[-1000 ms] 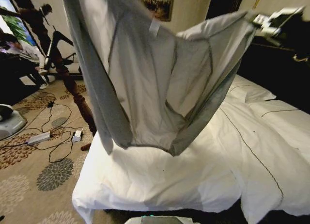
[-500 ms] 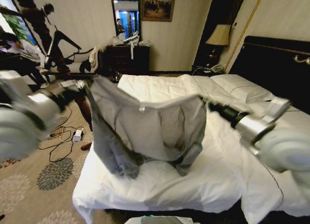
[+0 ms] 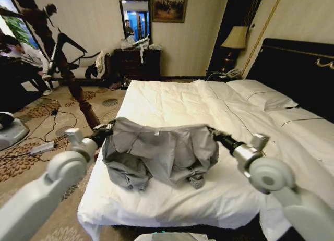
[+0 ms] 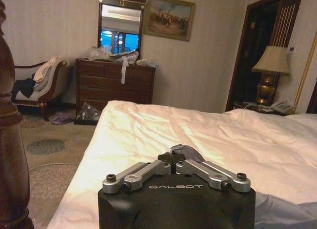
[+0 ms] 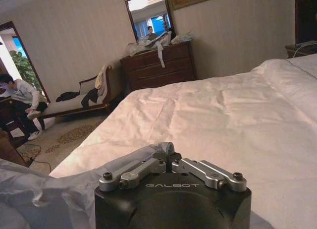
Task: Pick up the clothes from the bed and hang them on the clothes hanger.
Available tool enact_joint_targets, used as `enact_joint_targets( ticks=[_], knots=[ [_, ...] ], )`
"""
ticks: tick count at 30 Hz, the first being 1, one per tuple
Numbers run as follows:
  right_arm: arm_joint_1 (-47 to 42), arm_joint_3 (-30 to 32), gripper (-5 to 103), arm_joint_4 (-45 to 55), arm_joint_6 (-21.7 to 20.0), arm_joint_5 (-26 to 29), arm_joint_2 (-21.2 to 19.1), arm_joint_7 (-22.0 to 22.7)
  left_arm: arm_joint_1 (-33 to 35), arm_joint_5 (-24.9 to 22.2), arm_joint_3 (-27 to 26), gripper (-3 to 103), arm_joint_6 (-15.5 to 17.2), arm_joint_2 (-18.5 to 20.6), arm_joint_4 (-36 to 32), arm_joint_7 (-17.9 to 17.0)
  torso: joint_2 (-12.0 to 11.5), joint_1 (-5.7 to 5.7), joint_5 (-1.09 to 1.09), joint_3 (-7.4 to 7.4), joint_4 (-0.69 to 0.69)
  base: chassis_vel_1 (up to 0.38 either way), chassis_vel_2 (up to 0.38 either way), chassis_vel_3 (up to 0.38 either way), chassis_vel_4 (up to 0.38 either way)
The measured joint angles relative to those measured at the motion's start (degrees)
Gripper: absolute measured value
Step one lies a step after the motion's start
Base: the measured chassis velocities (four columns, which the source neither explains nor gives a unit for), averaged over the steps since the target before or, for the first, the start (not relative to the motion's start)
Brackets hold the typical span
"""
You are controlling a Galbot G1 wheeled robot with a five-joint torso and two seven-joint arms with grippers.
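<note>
Grey shirt (image 3: pixel 159 155) bunched on the bed (image 3: pixel 177 103), left gripper (image 3: pixel 107 130) and right gripper (image 3: pixel 214 135) each pinching an upper corner.

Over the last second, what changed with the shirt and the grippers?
Both arms came down: the shirt, held high and spread a second ago, now lies bunched on the bed. The left gripper and right gripper stay shut on its two ends. Bed and room are unchanged.
</note>
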Motion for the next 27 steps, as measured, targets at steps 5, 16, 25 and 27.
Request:
enact_joint_targets(
  ticks=[5,16,25,27],
  knots=[
    [6.4,-5.5,0,-4.2,0.9,-2.1,2.3,-0.6,-2.7,1.6,2.2,0,-0.6,-0.6,2.8,0.6,0.0,0.00,0.00,0.00,-0.01,0.000,0.000,0.000,0.000],
    [18.1,-14.9,0,-12.1,1.7,-1.9,4.3,-0.1,-3.6,-0.1,-1.0,18,2.4,1.8,5.4,0.8,0.0,0.01,0.00,0.01,0.00,0.000,0.000,0.000,0.000],
    [18.1,-15.5,0,-12.2,1.7,-2.0,4.5,0.1,-1.4,-4.6,-3.6,51,4.8,3.1,4.8,2.0,0.0,0.00,0.00,0.00,-0.01,0.000,0.000,0.000,0.000],
    [18.0,-15.4,0,-12.2,1.7,-2.0,4.4,0.1,-1.4,-5.5,-4.0,57,4.8,3.2,4.8,2.0,0.0,0.00,0.00,0.00,-0.01,0.000,0.000,0.000,0.000]
  ],
)
